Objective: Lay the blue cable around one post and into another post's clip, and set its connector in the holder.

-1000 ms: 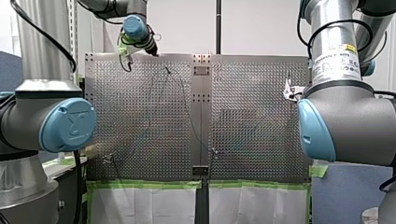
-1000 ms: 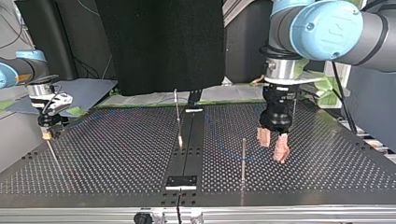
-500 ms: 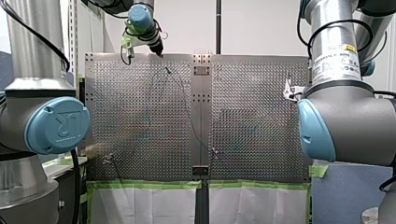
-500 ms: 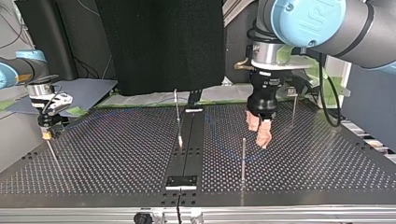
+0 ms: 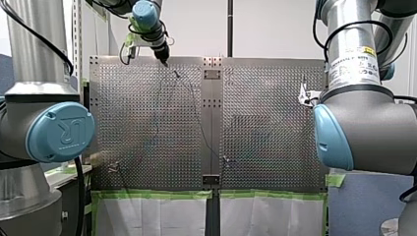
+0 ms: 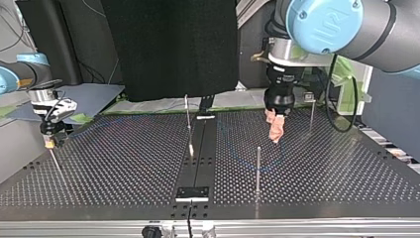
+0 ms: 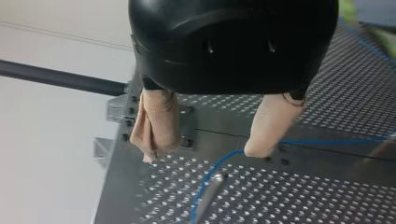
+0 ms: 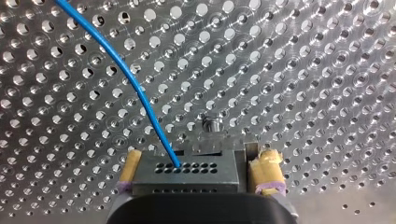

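Connector [image 8: 187, 171] clamped in right gripper [image 8: 198, 161]; blue cable [image 7: 214, 171] beside left gripper [image 7: 203, 154].

The thin blue cable [image 8: 126, 74] runs into a grey, hole-dotted connector [image 8: 187, 173] clamped between my right hand's [image 8: 197, 163] fingers. Elsewhere it lies curved on the tabletop [image 7: 303, 196], passing just under my open left hand [image 7: 203, 151], beside a thin metal post [image 7: 208, 200].

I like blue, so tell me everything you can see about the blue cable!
The thin blue cable looks like smooth plastic wire. One end plugs into a dark grey block connector gripped by my right hand. From there it curves away across the perforated metal table, bending past a thin upright metal post.
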